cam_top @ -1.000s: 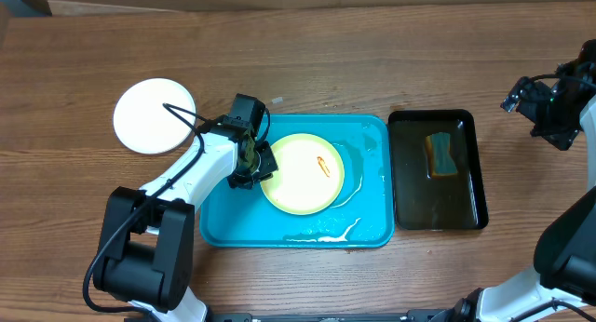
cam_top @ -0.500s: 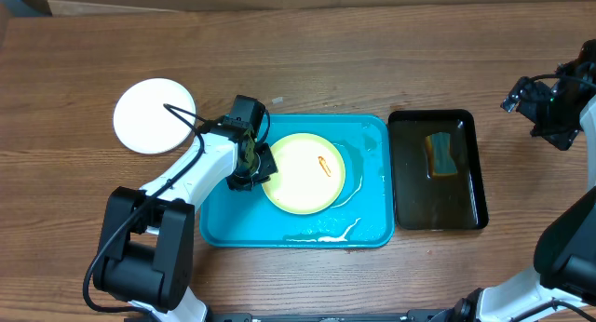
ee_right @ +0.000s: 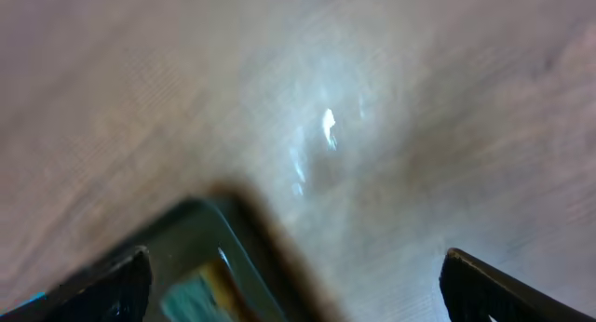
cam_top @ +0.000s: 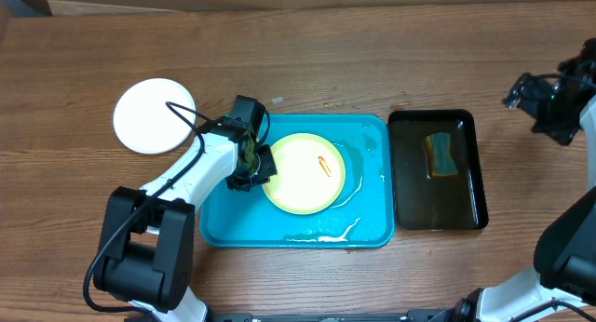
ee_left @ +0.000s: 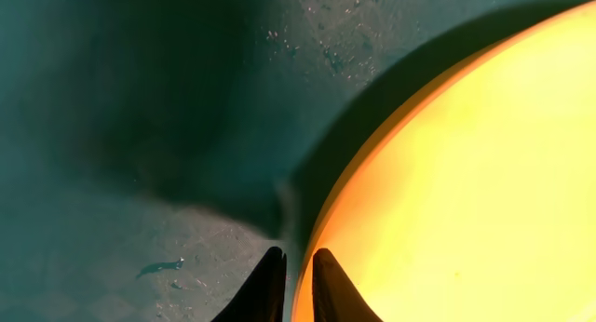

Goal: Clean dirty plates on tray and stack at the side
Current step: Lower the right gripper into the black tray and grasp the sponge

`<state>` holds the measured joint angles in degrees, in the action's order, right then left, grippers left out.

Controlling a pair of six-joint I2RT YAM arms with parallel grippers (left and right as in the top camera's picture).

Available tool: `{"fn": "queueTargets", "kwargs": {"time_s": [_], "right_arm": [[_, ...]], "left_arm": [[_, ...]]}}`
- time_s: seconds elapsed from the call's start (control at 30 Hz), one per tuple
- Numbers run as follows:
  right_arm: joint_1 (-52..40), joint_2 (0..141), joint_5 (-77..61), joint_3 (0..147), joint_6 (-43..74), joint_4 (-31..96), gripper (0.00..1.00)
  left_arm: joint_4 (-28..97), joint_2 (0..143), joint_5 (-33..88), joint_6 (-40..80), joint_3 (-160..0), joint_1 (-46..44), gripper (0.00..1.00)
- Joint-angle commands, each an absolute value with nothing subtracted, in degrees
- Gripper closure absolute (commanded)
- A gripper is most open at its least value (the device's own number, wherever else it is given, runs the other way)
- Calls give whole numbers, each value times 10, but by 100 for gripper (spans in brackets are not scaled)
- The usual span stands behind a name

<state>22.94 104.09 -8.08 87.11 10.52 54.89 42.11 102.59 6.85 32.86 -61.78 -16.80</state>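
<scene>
A pale yellow plate point(cam_top: 303, 173) with a small orange-red smear point(cam_top: 323, 164) lies in the turquoise tray point(cam_top: 223, 224). My left gripper point(cam_top: 263, 167) is at the plate's left rim. In the left wrist view its fingertips point(ee_left: 298, 255) sit close together astride that rim, one over the yellow plate point(ee_left: 466, 173) and one over the tray floor point(ee_left: 140, 127), shut on the rim. A white plate point(cam_top: 154, 115) lies on the table to the left of the tray. My right gripper point(cam_top: 521, 91) hovers open and holds nothing at the far right, above the wood point(ee_right: 296, 257).
A black tray point(cam_top: 470, 210) holding a sponge point(cam_top: 441, 153) stands right of the turquoise tray; its corner point(ee_right: 223, 220) shows in the right wrist view. White streaks point(cam_top: 326, 234) mark the turquoise tray's front floor.
The left gripper stays at the yellow plate's rim, and the plate has not moved. The right arm has shifted very slightly away from me.
</scene>
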Motion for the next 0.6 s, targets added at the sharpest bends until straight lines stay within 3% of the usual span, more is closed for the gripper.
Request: {"fn": "queueTargets", "kwargs": {"time_s": [0.0,0.13,0.23,0.37,0.57], "right_arm": [[231,1036,-157,881,107,547,0],[229,1036,-326,881,83,604,0],[208,1036,-328,881,60,645,10],[156,1036,-214,876,65,713,27],[60,1036,6,814,171,720,29]], "left_arm": [[421,1038,75,308,-611,-181,88],[417,1038,75,308,-611,-185,89],[418,1038,74,307,-611,-185,89],[417,1038,73,302,-611,-185,89],[417,1038,73,302,-611,-185,89]]}}
